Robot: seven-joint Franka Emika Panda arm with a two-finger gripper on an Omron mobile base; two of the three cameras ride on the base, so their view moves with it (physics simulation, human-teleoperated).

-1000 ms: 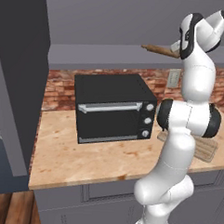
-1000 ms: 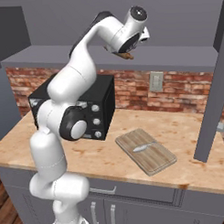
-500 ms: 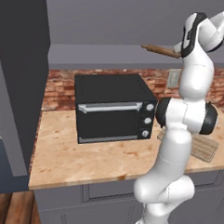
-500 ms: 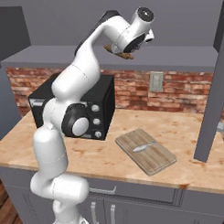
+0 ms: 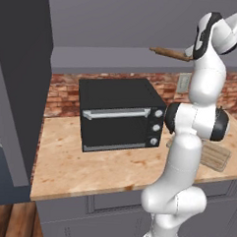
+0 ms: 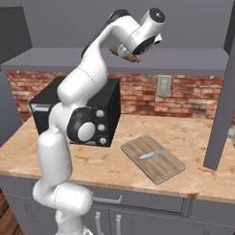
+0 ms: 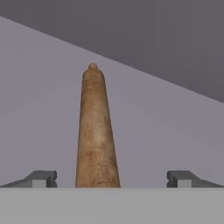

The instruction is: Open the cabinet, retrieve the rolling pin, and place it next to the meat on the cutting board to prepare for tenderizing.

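The cabinet stands open, its doors swung out at the left and right. On its grey shelf floor lies the rolling pin, brown and slim. In the hand view the rolling pin runs straight away from the hand. My gripper is open around its near end, one fingertip on each side with a gap to the wood. Down on the counter, the cutting board carries a small pale piece of meat.
A black toaster oven sits on the light wood countertop under the cabinet, left of the board. A brick backsplash with a wall outlet lies behind. The open right door hangs over the counter's right end.
The hand has shifted a little to the right. The pin, board and meat have stayed put.
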